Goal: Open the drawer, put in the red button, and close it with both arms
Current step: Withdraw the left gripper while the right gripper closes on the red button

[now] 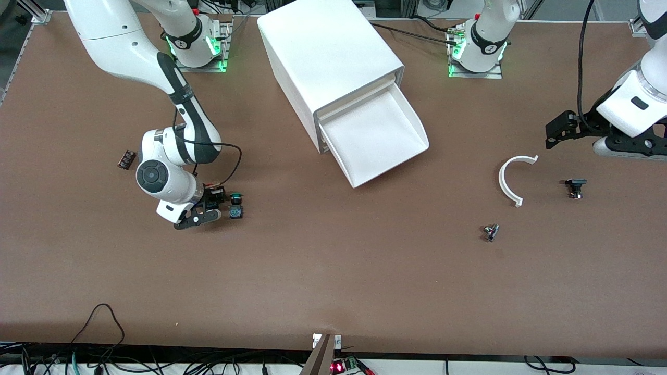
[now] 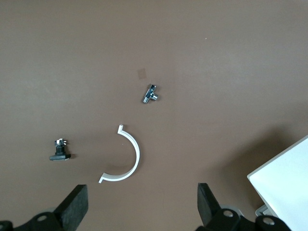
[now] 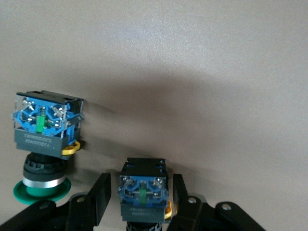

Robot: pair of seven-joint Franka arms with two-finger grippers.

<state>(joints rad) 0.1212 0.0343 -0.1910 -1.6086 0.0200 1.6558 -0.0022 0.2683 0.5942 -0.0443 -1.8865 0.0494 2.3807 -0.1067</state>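
The white cabinet (image 1: 323,57) stands at the back middle, with one drawer (image 1: 375,135) pulled out and empty. My right gripper (image 1: 225,209) is low over the table toward the right arm's end. It is open, with fingers (image 3: 101,197) on either side of a button's bluish block body (image 3: 143,190), narrow gaps showing. That button's cap is mostly hidden, so only a bit of red cap shows. A green-capped button (image 3: 43,185) lies beside it (image 1: 237,198). My left gripper (image 1: 555,133) is open and empty, up over the left arm's end (image 2: 142,204).
A white curved piece (image 1: 510,179) (image 2: 130,159), a small black-topped part (image 1: 575,187) (image 2: 60,150) and a small metal part (image 1: 491,232) (image 2: 151,94) lie toward the left arm's end. A small dark part (image 1: 126,159) lies near the right arm. The drawer's corner (image 2: 284,178) shows in the left wrist view.
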